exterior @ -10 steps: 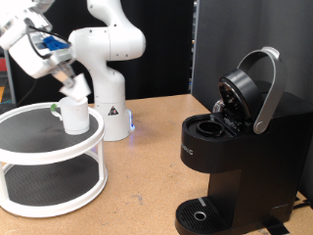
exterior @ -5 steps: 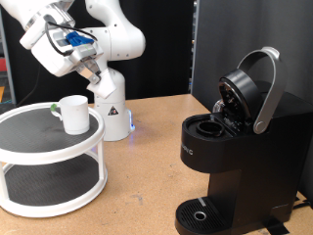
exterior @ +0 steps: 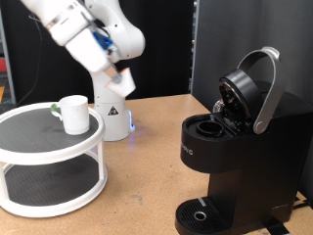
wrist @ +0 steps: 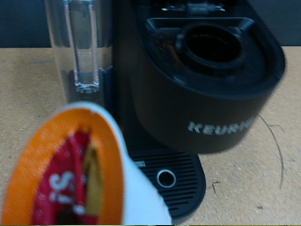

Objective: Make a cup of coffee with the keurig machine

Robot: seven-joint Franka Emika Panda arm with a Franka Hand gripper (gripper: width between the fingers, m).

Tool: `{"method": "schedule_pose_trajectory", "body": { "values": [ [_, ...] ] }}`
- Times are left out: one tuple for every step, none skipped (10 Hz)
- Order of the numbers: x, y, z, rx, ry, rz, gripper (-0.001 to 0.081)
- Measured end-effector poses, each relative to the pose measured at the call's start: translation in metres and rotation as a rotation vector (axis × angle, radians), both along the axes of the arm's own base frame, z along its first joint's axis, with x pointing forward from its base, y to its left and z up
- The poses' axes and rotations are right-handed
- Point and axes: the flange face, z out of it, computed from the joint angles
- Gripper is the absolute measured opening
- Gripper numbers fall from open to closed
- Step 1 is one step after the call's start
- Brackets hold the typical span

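Observation:
The white cup (exterior: 73, 113) stands on the upper tier of a round white stand (exterior: 39, 145) at the exterior view's left. The black keurig machine (exterior: 230, 162) stands at the exterior view's right with its silver-handled lid (exterior: 256, 88) raised and its pod chamber (exterior: 207, 127) open. My gripper (exterior: 119, 78) is in the air between the cup and the machine, shut on a small white pod cup with an orange and red lid (wrist: 80, 179). In the wrist view the machine (wrist: 202, 94) and its open chamber (wrist: 214, 47) lie ahead of the pod.
The arm's white base (exterior: 110, 113) stands on the wooden table behind the stand. The machine's round drip tray (exterior: 201, 213) is bare, and it also shows in the wrist view (wrist: 169, 177). A clear water tank (wrist: 83, 47) is at the machine's side.
My gripper has left the cup on the stand and swung toward the exterior view's right and slightly up, carrying the pod toward the machine. Cup and machine have not moved.

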Motion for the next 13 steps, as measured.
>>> {"method": "schedule_pose_trajectory", "body": {
  "values": [
    [0.01, 0.011, 0.004, -0.021, -0.002, 0.023, 0.0099],
    [0.018, 0.015, 0.004, -0.037, -0.001, 0.03, 0.0099],
    [0.018, 0.015, 0.003, -0.036, 0.001, 0.03, 0.0099],
    [0.016, 0.018, 0.001, -0.046, 0.008, 0.064, 0.0099],
    [0.017, 0.024, 0.002, -0.066, 0.018, 0.107, 0.0099],
    [0.021, 0.034, 0.006, -0.086, 0.023, 0.147, 0.0099],
    [0.029, 0.045, 0.012, -0.098, 0.025, 0.174, 0.0099],
    [0.038, 0.054, 0.018, -0.106, 0.022, 0.19, 0.0099],
    [0.048, 0.062, 0.024, -0.109, 0.018, 0.195, 0.0099],
    [0.057, 0.07, 0.029, -0.109, 0.015, 0.195, 0.0099],
    [0.066, 0.077, 0.034, -0.108, 0.012, 0.192, 0.0099],
    [0.075, 0.082, 0.037, -0.109, 0.011, 0.185, 0.0099],
    [0.083, 0.086, 0.039, -0.11, 0.013, 0.18, 0.0099]
  ]
}}
